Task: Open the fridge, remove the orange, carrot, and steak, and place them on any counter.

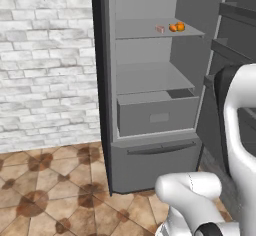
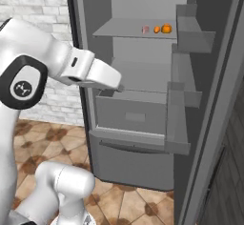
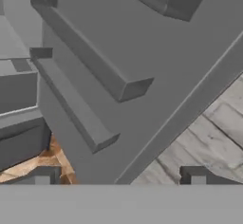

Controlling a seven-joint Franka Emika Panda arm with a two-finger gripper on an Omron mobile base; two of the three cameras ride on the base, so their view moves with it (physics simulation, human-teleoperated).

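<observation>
- Fridge (image 1: 150, 105) fills the centre of the left base frame, its door (image 2: 209, 100) swung wide at the right of the right base frame, door racks showing.
- Drawer (image 1: 157, 114) sits shut at mid-frame, below a bare-looking shelf.
- Pincer (image 3: 118, 178) at the bottom of the hand frame: tips spread wide, nothing between them, facing the door's inner racks.
- Steak (image 1: 160, 29), carrot (image 1: 172, 28) and orange (image 1: 180, 26) lie close together on the upper shelf (image 1: 135, 30), upper centre-right.

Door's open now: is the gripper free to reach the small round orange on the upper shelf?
Probably yes: the small round orange lies uncovered on the upper shelf, nothing before it. The open gripper faces the door, needing a swing.
</observation>
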